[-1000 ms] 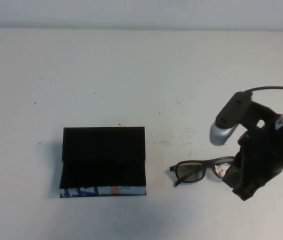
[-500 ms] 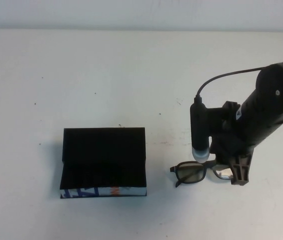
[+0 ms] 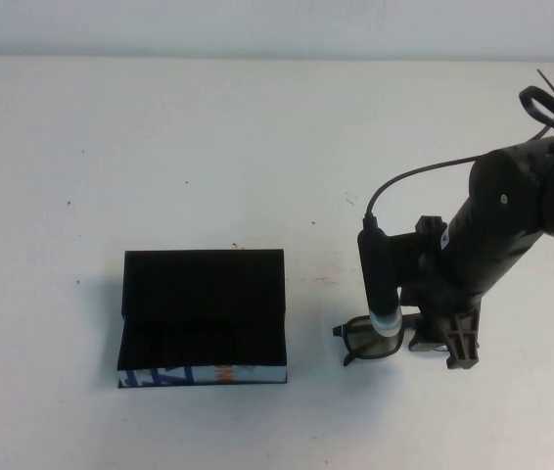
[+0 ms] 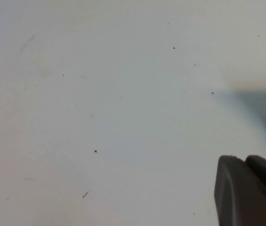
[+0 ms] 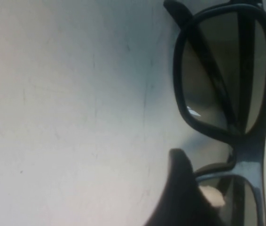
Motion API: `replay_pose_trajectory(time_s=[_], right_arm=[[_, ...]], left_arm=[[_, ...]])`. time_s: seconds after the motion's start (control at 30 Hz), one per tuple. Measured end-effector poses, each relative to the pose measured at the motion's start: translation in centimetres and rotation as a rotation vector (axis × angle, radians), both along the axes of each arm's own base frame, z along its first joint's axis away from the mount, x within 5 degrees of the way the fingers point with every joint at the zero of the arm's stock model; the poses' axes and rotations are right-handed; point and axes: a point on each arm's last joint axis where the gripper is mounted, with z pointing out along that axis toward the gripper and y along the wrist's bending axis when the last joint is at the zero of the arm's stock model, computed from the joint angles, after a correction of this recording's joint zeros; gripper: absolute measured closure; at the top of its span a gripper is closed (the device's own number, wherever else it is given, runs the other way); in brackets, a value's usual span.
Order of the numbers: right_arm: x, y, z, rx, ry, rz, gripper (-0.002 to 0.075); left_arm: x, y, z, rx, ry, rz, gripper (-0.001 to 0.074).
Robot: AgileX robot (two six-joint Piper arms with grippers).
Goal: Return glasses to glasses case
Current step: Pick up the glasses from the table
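The right gripper (image 3: 443, 345) sits low over the glasses (image 3: 380, 338), jaws apart around the frame's bridge, at the case's (image 3: 202, 315) three o'clock. The high view and the right wrist view both show a fingertip (image 5: 182, 188) against the frame. The left gripper (image 4: 248, 190) shows only in its wrist view, over the bare table (image 4: 100, 103); it is closed.

Glasses (image 5: 246, 141): glossy dark plastic frame, smooth tinted lenses. Glasses case (image 3: 202, 315): matt black, printed front edge. Table (image 3: 208, 147): matt white, lightly scuffed and speckled.

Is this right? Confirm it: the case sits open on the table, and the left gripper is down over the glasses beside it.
One thing is wrong: it is the right gripper that is down over the glasses, as the high view shows. The left gripper hangs over bare table. The glasses case does sit open beside them.
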Motion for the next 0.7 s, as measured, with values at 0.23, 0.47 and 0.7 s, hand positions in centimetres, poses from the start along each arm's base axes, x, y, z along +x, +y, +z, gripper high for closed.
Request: replay_pose_trajectory(time_s=[0.23, 0.47, 0.7], right_arm=[[0.6, 0.2, -1.2, -0.020, 0.009, 0.010, 0.0335], [1.8, 0.7, -1.5, -0.035, 0.000, 0.021, 0.0340], [2.2, 0.9, -2.6, -0.066, 0.058, 0.028, 0.0344]], left_arm=[[0.0, 0.0, 0.0, 0.000, 0.000, 0.000, 0.0736], [0.0, 0.0, 0.0, 0.000, 0.000, 0.000, 0.0736], [0.0, 0.0, 0.0, 0.000, 0.000, 0.000, 0.0736]])
